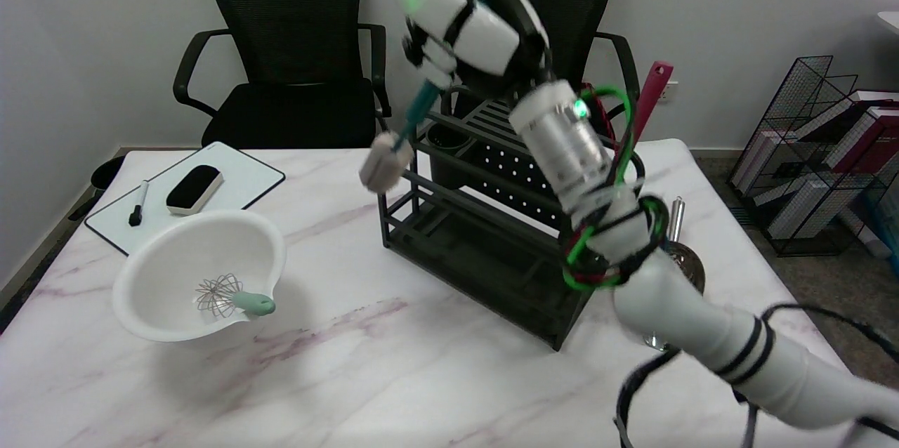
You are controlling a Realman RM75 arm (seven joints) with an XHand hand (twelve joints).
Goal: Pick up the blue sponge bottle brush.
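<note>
We found the right hand (460,23), upper centre of frame, closed around the teal handle of the bottle brush (397,142), which hung clear of the black rack (484,251). We judged it light, its sponge head soft; the stiff handle suited gripping.

Teal-handled bottle brush (397,146) hangs tilted in the air, pale sponge head lowest.
</note>
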